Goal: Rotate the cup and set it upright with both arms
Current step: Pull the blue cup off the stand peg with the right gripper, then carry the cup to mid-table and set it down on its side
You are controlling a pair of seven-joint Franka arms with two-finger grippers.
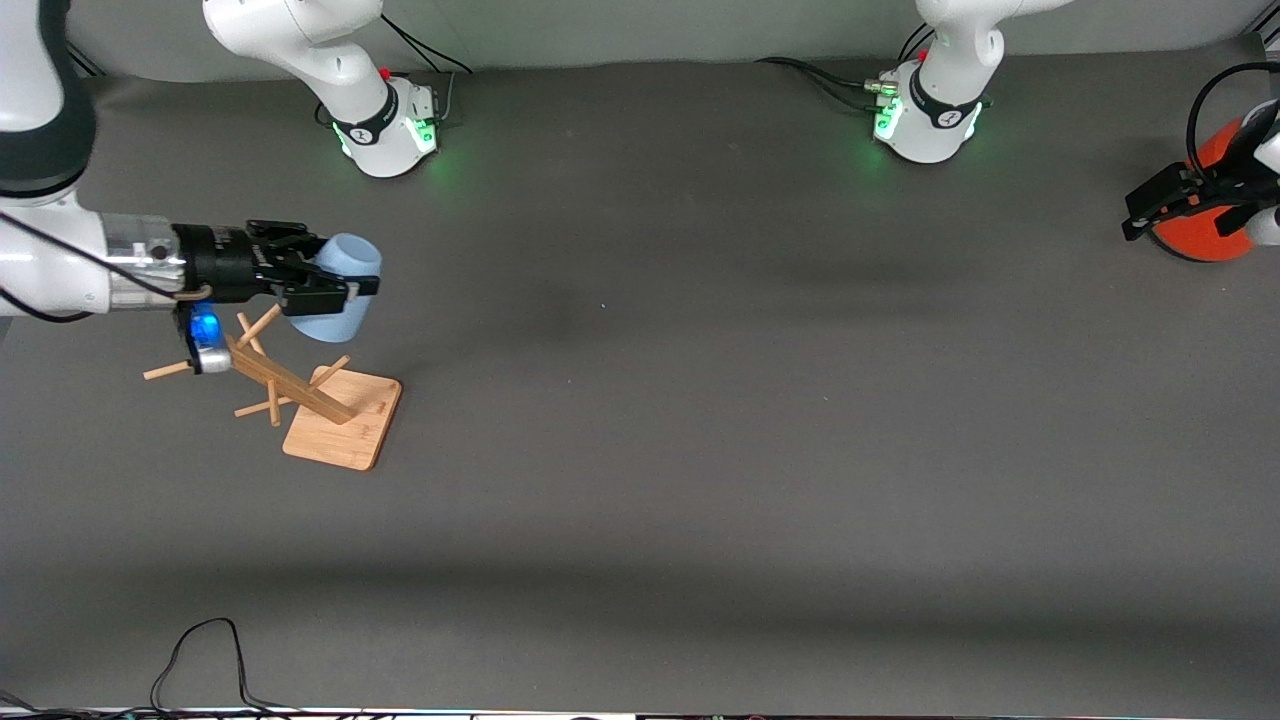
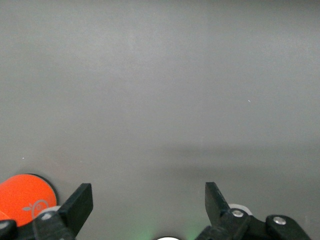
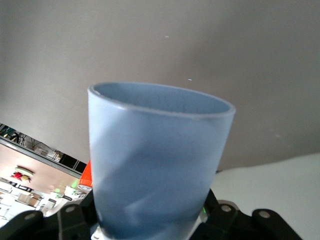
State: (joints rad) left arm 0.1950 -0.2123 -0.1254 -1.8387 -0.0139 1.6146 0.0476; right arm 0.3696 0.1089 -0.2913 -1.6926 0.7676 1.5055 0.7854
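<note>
The light-blue cup (image 1: pixel 338 290) is held in the air by my right gripper (image 1: pixel 318 282), which is shut on its side, over the table just beside the wooden peg rack. The cup's open rim points away from the wrist, and the cup fills the middle of the right wrist view (image 3: pixel 155 160), with the fingers showing on either side. My left gripper (image 1: pixel 1140 212) hangs at the left arm's end of the table, next to an orange-red cylinder (image 1: pixel 1205 240). In the left wrist view the left gripper (image 2: pixel 149 200) is open and empty over bare table.
A wooden peg rack on a square base (image 1: pixel 350 430) stands under and nearer the front camera than the held cup. The orange-red cylinder also shows in the left wrist view (image 2: pixel 25 197). A black cable (image 1: pixel 200 650) loops at the table's front edge.
</note>
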